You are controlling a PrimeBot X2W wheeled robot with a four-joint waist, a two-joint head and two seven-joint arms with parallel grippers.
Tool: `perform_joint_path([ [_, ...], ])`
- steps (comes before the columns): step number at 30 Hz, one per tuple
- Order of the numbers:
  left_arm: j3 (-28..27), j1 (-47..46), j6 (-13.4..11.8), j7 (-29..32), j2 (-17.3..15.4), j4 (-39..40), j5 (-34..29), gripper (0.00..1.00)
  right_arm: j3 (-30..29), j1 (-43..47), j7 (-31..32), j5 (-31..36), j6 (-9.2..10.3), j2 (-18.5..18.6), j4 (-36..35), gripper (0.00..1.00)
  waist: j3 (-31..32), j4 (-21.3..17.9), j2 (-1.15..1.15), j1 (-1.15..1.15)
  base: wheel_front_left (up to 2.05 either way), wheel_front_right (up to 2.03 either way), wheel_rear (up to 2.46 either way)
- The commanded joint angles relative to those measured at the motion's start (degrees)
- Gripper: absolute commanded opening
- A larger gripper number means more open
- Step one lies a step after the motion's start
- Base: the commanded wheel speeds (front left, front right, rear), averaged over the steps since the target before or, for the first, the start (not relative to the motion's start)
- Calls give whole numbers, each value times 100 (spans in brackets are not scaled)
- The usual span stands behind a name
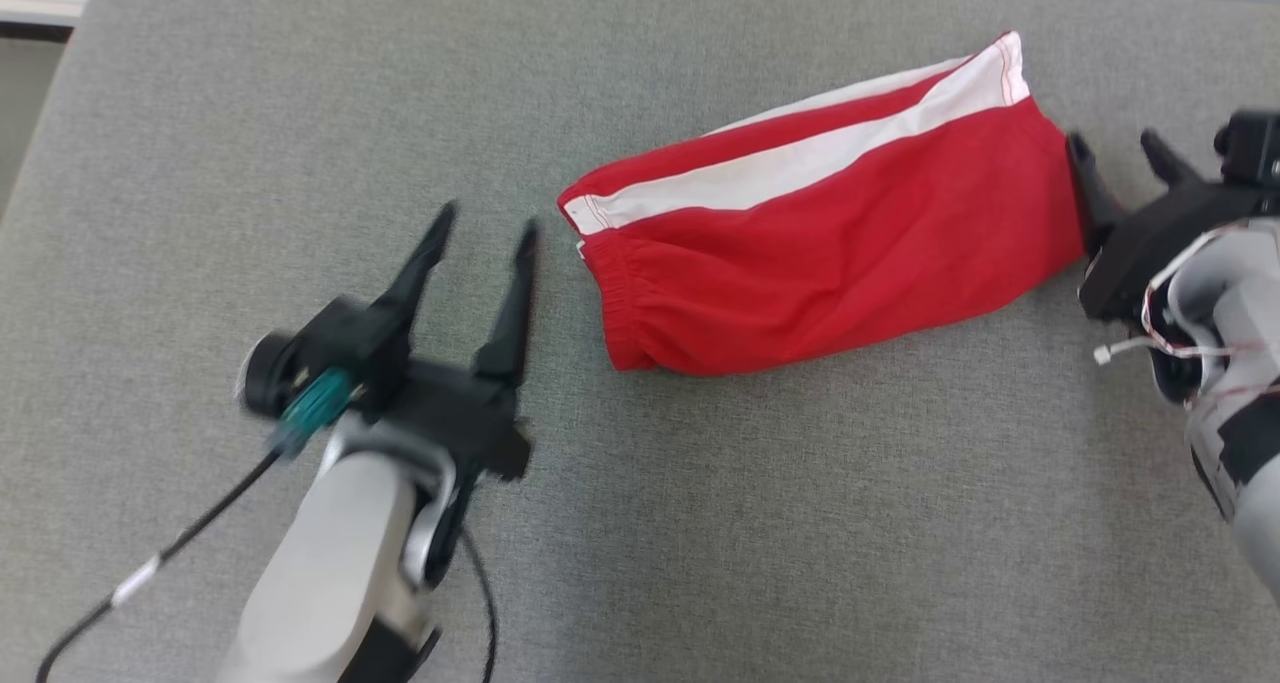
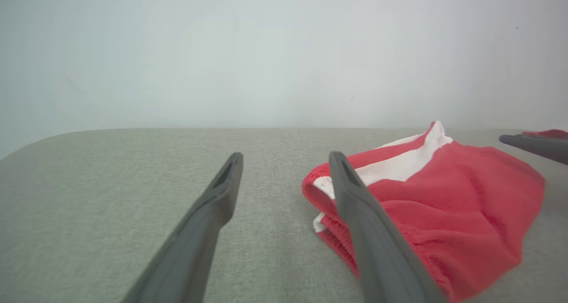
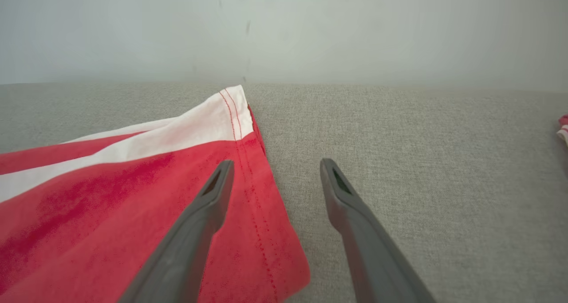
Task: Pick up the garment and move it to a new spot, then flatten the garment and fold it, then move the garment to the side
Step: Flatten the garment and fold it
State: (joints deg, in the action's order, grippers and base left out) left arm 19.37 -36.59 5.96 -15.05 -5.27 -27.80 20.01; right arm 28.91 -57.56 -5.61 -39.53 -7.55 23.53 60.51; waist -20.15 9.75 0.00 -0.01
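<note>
Folded shorts lie flat, both pincers spread and empty; the fold is what I stand to lose.

The garment (image 1: 830,233), red with a white stripe, lies folded on the grey cloth-covered tabletop (image 1: 250,113), right of centre in the head view. My left pincer (image 1: 487,219) sits just beside the waistband end, apart from it. My right pincer (image 1: 1112,143) is at the hem end, and in its wrist view one finger crosses the hem edge; I cannot tell whether it touches. I judge the shift to the side is what remains. If I pinch only the top layer, the fold peels open. If one arm leads the other, the bundle twists. Dragging over this rough cloth could roll the lower edge under.
</note>
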Motion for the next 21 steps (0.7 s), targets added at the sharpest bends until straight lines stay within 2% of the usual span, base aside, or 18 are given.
perform_joint_path([
  [1, -100, 189, -34, -15, -41, 99, -81, 100, 28, 106, -29, -58, 18, 46, 28, 100, 69, 21, 0, 1, 0, 0, 0],
  [11, -1217, 1605, -55, -15, 97, 1362, -618, 100, 264, 476, -104, -421, 18, 15, 302, 100, 140, 221, 0, 1, 0, 0, 0],
  [16, -1486, 2038, 16, -15, 174, 1724, -915, 100, 374, 547, -126, -496, 18, -40, 496, 100, 176, 294, 0, 1, 0, 0, 0],
  [17, -1508, 2089, 40, -15, 181, 1745, -935, 100, 393, 557, -105, -519, 18, -65, 523, 42, 183, 302, 0, 1, 0, 0, 0],
  [18, -1527, 2124, 52, -15, 192, 1771, -957, 100, 413, 560, -103, -542, 18, -79, 546, 0, 192, 308, 0, 1, 0, 0, 0],
  [21, -1575, 2186, 80, -15, 215, 1801, -1016, 100, 460, 572, -111, -606, 19, -91, 578, 0, 235, 313, 0, 1, 0, 0, 0],
])
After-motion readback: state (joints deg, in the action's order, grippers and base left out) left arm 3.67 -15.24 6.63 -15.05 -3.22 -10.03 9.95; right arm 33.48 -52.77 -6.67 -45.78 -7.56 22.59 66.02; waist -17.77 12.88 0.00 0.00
